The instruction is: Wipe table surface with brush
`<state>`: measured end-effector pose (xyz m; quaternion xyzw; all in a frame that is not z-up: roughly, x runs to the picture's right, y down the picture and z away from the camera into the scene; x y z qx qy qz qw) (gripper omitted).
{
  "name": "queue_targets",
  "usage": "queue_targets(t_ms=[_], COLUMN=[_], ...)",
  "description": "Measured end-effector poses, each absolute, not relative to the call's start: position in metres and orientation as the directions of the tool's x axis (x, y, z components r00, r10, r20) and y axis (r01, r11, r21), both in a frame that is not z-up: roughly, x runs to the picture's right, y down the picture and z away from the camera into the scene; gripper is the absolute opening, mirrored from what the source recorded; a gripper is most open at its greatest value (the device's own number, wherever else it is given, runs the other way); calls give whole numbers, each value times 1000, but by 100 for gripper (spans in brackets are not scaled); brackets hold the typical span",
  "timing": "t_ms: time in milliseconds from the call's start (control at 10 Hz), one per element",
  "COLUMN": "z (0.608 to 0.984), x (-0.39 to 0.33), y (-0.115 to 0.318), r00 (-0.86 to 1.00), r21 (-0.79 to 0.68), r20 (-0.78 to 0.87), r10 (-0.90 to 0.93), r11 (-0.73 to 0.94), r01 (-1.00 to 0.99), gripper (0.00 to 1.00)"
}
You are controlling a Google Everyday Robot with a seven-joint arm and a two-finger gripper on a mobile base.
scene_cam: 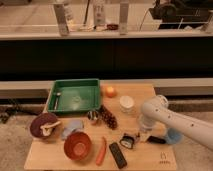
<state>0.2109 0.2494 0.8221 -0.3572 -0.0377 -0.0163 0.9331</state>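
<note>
The brush, a black handle with a pale head, lies on the pale wooden table surface right of the middle, near the front. My gripper hangs from the white arm that reaches in from the right. It is low over the table, over the pale head of the brush and close against it. I cannot see whether it holds the brush. A small dark mark shows near the front right corner.
A green tray sits at the back left. Nearby are an orange fruit, a white cup and dark grapes. In front are an orange bowl, a carrot, a black slab and a dark bowl. A blue cup stands at the right.
</note>
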Motion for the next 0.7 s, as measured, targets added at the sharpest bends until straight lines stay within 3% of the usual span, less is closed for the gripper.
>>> queue_targets(t_ms=[300, 400, 700], z=[799, 786, 773], x=[168, 144, 130], y=[235, 224, 209], r00=[993, 989, 980], r21=[-606, -564, -503], r20=[89, 71, -32], r10=[-82, -128, -195], r11=[786, 813, 851], r01=[119, 146, 153], gripper=[14, 3, 0])
